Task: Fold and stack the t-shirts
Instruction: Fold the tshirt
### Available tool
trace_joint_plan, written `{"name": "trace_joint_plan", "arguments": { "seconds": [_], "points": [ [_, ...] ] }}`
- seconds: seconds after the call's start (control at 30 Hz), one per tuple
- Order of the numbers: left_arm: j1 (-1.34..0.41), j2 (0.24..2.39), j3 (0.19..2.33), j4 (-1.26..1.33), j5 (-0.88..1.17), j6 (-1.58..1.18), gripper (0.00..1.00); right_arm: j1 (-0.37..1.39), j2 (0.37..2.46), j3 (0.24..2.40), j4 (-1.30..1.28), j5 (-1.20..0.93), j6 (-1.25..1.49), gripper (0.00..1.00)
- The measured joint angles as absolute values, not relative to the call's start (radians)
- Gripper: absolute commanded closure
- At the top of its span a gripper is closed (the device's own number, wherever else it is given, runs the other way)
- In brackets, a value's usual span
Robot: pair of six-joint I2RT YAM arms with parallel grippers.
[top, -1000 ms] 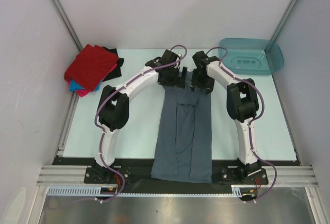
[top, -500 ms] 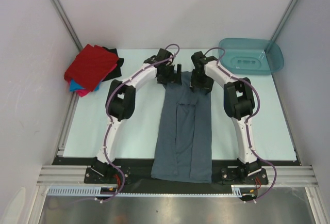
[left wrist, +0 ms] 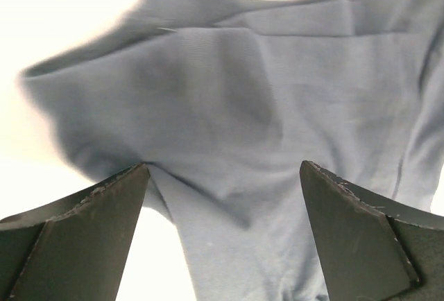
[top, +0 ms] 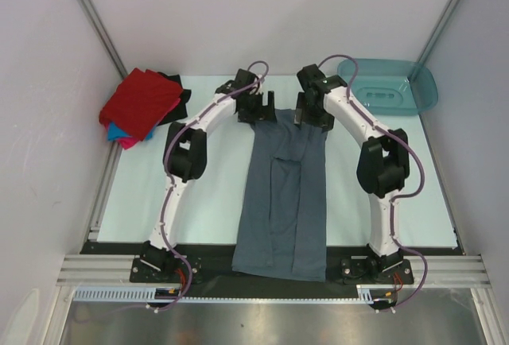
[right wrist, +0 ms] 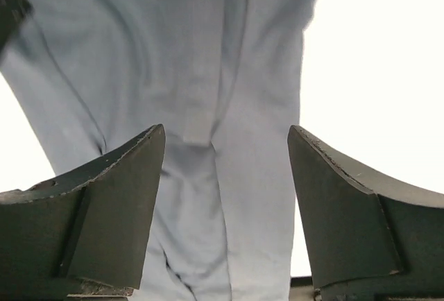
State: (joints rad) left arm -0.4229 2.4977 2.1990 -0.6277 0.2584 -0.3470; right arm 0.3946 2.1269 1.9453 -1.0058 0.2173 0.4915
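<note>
Slate grey-blue t-shirt (top: 285, 202) lies lengthwise mid-table (top: 203, 202), sides folded in, hem at near edge. Left claw (top: 261, 110) and right claw (top: 310, 118) both gape over collar end, gripping nothing. Risk: uneven pinch or top layer only, so fold skews and tucked sleeves spill.

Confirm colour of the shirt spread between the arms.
The shirt is plain slate grey-blue, no print; the top external view shows it best.

Pale mint table (top: 199, 202), boxed by plain white back wall (top: 262, 19), left wall (top: 40, 122), right wall (top: 485, 122). Slanted aluminium posts (top: 91, 15) in far corners. Silver rail (top: 103, 269) along near edge, brushed metal sheet (top: 270, 325) below. Even, bright light.
</note>
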Motion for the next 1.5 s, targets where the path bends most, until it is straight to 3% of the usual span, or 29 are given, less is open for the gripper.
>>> {"name": "trace_joint_plan", "arguments": {
  "seconds": [0.57, 1.17, 1.5],
  "points": [
    [-0.237, 2.502, 2.206, -0.64, 0.171, -0.261, 0.01, 0.403, 2.057, 1.905, -1.102, 0.247, 0.489, 0.22],
    [-0.315, 2.47, 2.212, -0.416, 0.514, -0.475, 0.03, 0.402, 2.057, 1.843, -1.088, 0.223, 0.496, 0.23],
    [-0.318, 2.58, 2.282, -0.313, 0.633, -0.606, 0.05, 0.398, 2.056, 1.827, -1.087, 0.221, 0.497, 0.23]
  ]
}}
